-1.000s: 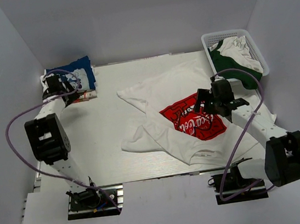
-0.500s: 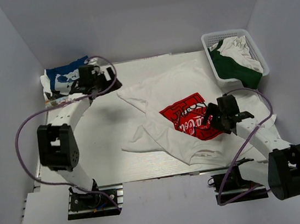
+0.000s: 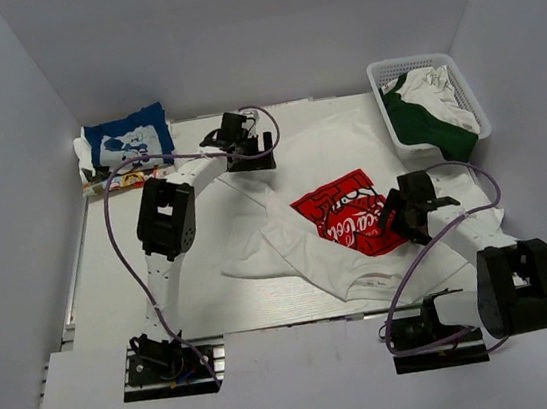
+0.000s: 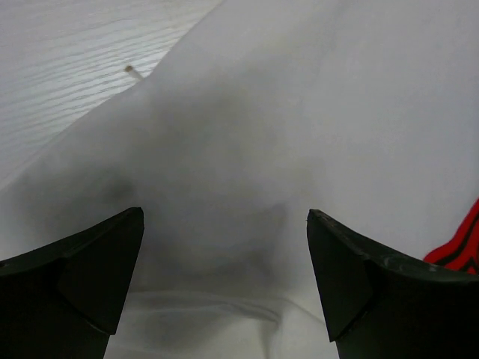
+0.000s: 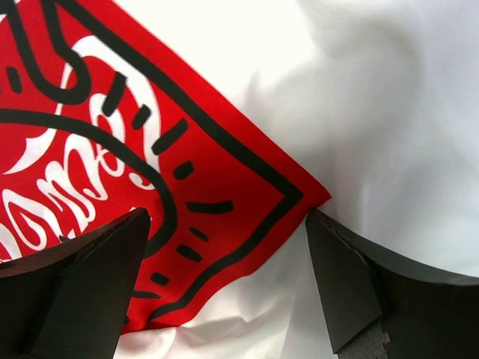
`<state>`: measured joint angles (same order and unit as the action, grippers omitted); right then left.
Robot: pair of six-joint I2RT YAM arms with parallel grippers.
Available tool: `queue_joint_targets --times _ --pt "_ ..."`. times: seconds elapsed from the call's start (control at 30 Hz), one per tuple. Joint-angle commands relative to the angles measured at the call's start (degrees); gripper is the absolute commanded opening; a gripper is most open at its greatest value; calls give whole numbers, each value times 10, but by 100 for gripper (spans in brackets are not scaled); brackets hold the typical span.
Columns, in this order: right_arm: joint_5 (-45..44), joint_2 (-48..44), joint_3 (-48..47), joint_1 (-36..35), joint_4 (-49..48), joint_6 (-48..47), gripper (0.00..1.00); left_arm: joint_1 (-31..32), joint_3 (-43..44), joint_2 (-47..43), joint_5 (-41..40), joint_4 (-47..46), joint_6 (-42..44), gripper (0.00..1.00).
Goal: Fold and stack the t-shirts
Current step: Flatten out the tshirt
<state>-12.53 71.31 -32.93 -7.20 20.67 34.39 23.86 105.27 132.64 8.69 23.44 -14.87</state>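
Observation:
A large white t-shirt (image 3: pixel 319 154) with a red Coca-Cola panel (image 3: pixel 341 218) lies crumpled and spread across the middle of the table. The blue t-shirt (image 3: pixel 127 143) with white print sits folded at the back left corner. My left gripper (image 3: pixel 248 157) hovers open over the white shirt's far left corner. In the left wrist view, plain white cloth (image 4: pixel 247 142) lies between its fingers (image 4: pixel 224 217). My right gripper (image 3: pixel 397 216) stands open at the panel's right edge. Seen from the right wrist, the red panel's corner (image 5: pixel 224 194) lies between its fingers (image 5: pixel 228 217), which hold nothing.
A white basket (image 3: pixel 384 77) at the back right holds green and white clothes (image 3: pixel 432 103). Bare table (image 3: pixel 110 266) shows left of the white shirt. Grey walls close in on the sides and back. Purple cables loop off both arms.
My left arm swung right from the blue shirt at the back left to the white shirt's far corner. My right gripper moved nearer, to the logo panel's right edge.

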Motion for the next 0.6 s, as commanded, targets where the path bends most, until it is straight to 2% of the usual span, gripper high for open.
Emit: queue_joint_targets --times 0.0,0.2,0.23,0.33,0.37,0.43,0.47,0.53,0.57 --pt "21 24 -23 -6 -41 -55 90 -8 -31 -35 -49 32 13 100" --pt "33 135 -85 -61 -42 -72 90 -8 -225 -112 -107 6 -59 100" --pt "45 146 -91 -69 -47 -71 90 -8 -282 -127 -107 6 -72 100" --pt "55 217 -146 -111 -49 -79 90 -8 -399 -207 -112 -5 -110 100" --pt "53 266 -178 -117 -47 -81 90 -8 -424 -231 -145 4 -121 100" --pt "44 298 -234 -139 -34 -92 90 -8 -484 -300 -171 14 -153 100" --pt "42 354 -277 -155 -28 -100 90 -8 -499 -322 -192 22 -165 100" --pt "47 390 -374 -164 -13 -115 90 -3 -535 -361 -198 36 -182 100" --pt "45 451 -404 -171 17 -121 90 -3 -546 -390 -212 45 -190 100"
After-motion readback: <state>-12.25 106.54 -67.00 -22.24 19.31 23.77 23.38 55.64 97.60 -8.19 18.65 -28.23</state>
